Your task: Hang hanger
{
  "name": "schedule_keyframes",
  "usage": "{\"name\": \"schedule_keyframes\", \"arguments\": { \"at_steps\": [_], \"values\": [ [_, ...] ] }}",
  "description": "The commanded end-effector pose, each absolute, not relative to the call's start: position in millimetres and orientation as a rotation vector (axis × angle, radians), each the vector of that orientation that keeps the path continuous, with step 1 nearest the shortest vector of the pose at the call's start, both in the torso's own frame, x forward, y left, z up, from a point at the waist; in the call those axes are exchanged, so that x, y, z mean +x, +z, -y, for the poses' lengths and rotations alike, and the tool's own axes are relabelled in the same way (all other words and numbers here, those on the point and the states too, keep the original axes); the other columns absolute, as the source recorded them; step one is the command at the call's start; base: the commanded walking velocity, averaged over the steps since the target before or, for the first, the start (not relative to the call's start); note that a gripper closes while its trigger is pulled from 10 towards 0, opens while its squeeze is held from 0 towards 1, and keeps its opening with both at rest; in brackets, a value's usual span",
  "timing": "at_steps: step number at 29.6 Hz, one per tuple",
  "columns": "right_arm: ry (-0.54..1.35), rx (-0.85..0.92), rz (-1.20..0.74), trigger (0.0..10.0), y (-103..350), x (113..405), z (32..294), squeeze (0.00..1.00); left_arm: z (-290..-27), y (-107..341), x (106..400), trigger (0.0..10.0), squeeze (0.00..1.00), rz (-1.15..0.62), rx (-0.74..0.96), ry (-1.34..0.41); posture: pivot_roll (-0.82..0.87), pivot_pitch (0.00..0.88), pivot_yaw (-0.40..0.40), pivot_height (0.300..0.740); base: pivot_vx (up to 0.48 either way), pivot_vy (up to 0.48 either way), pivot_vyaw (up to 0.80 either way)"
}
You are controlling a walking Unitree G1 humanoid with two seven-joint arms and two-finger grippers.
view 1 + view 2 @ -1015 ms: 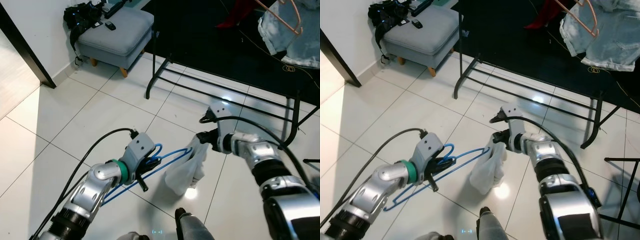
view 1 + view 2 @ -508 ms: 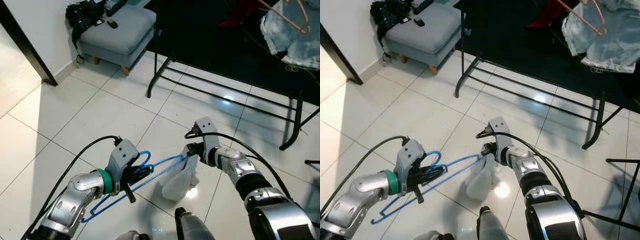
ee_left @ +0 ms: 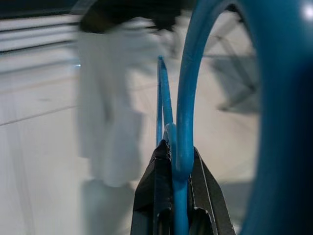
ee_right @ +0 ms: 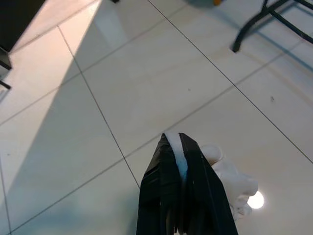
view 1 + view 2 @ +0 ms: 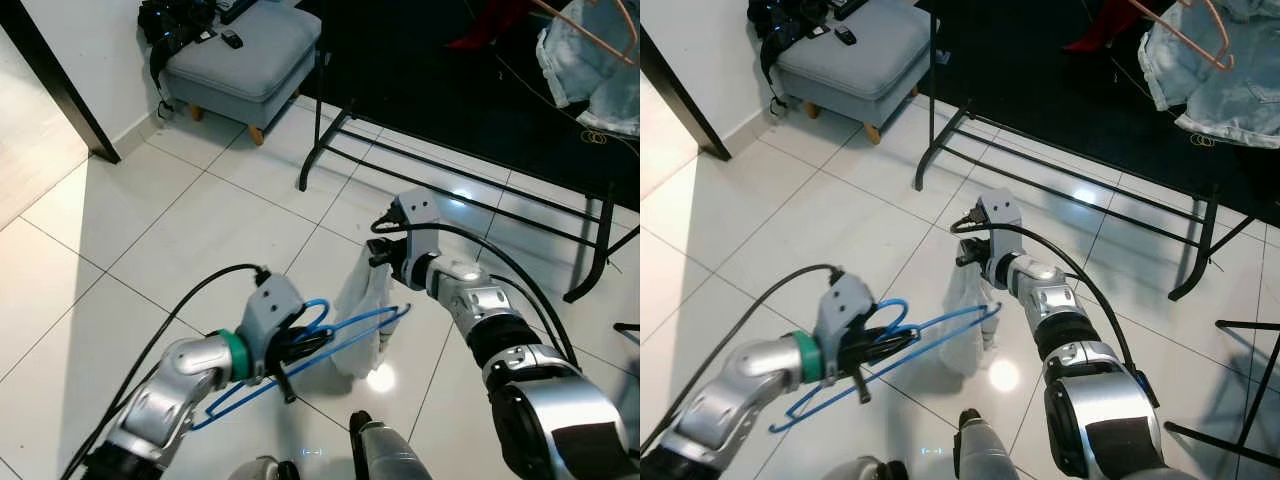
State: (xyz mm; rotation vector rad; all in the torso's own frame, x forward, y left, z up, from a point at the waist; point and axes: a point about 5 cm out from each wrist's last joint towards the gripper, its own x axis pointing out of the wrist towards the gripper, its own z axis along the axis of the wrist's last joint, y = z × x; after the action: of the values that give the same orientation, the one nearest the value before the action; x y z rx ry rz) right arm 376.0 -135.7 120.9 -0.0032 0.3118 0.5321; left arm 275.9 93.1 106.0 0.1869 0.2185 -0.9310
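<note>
Hanger [image 5: 300,352] number one is blue, thin and bendy-looking, with a round hook at one end. It hangs low over the white tile floor [image 5: 180,230], between the two arms. The left gripper [image 5: 296,344] pinches it tight near the hook; in the left wrist view the two black fingers [image 3: 156,181] squeeze the blue wire from both sides. The far end of the blue wire is free, in front of a white cloth [image 5: 362,315] that droops down to the tiles. The right gripper [image 5: 383,262] holds the top of that cloth, and its fingers [image 4: 171,186] are pressed together on a white strip of it.

One more hanger [image 5: 1200,30], a pinkish one, lies with a pale blue denim garment [image 5: 1225,80] on one black table [image 5: 1070,110]. One grey footstool [image 5: 245,60] stands by the wall, with a black bag [image 5: 175,25] on it.
</note>
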Motion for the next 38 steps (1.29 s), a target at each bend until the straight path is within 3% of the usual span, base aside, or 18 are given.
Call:
{"name": "schedule_keyframes", "arguments": {
  "at_steps": [1, 13, 18, 38],
  "values": [
    [0.549, 0.017, -0.34, 10.0, 113.6, 371.3, 134.0, 0.0, -100.5, 99.1, 282.4, 10.0, 0.0, -0.234, 0.203, -0.833, -0.08, 0.178, 0.062, 0.737, 0.0, 0.0, 0.0],
    [0.542, 0.007, -0.337, 10.0, 112.7, 369.9, 139.0, 0.0, -114.5, 99.1, 294.6, 10.0, 0.0, -0.242, 0.226, -0.707, -0.08, 0.189, 0.063, 0.737, 0.0, 0.0, 0.0],
    [0.521, -0.012, -0.353, 10.0, 112.9, 370.4, 147.0, 0.0, -130.5, 103.2, 286.9, 10.0, 0.0, -0.252, 0.237, -0.761, -0.07, 0.194, 0.057, 0.737, 0.0, 0.0, 0.0],
    [0.526, -0.028, -0.359, 10.0, 113.2, 370.2, 147.2, 0.0, -122.0, 112.3, 270.3, 10.0, 0.0, -0.241, 0.192, -0.929, -0.07, 0.201, 0.053, 0.737, 0.0, 0.0, 0.0]
  ]
}}
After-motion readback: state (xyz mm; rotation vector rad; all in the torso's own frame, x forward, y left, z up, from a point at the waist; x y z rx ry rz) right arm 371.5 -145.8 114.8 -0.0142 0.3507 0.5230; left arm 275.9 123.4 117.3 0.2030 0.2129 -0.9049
